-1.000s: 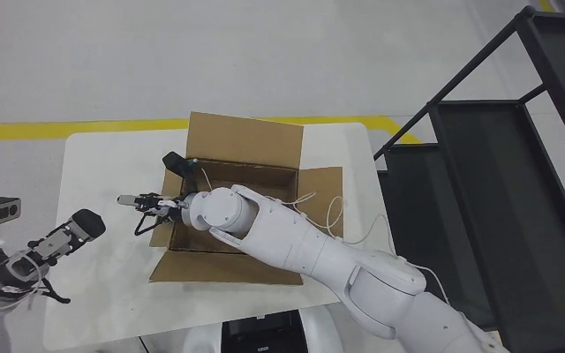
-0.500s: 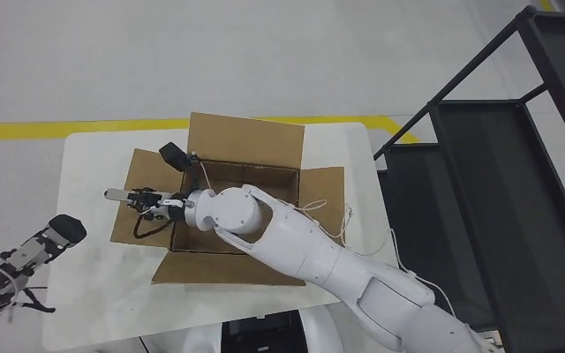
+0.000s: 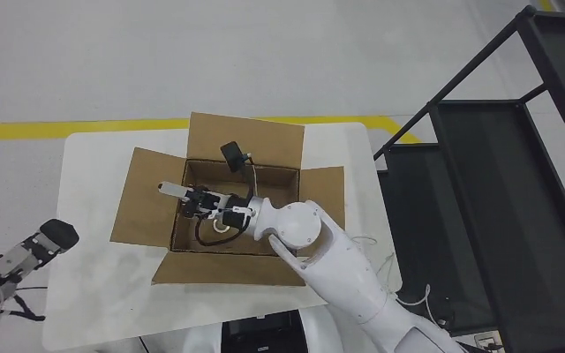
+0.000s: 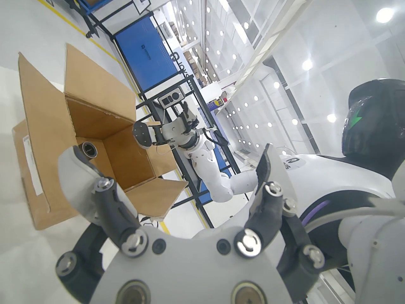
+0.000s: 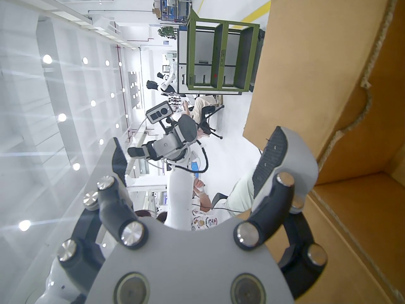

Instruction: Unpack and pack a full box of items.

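An open cardboard box stands in the middle of the white table, all its flaps folded outward. My right gripper hovers open over the box's left half, both fingers near the left wall; its own view has the spread fingers beside a box flap. My left gripper hangs open off the table's front-left corner, well apart from the box. From there I see the box and a round dark item inside it.
A yellow floor line runs behind the table. A dark metal rack stands close to the table's right side. Bare table surface lies left of the box and in front of it.
The box's left flap has swung out flat. My right gripper moved right, from over that flap to above the box opening. My left gripper drew back toward the lower-left edge.
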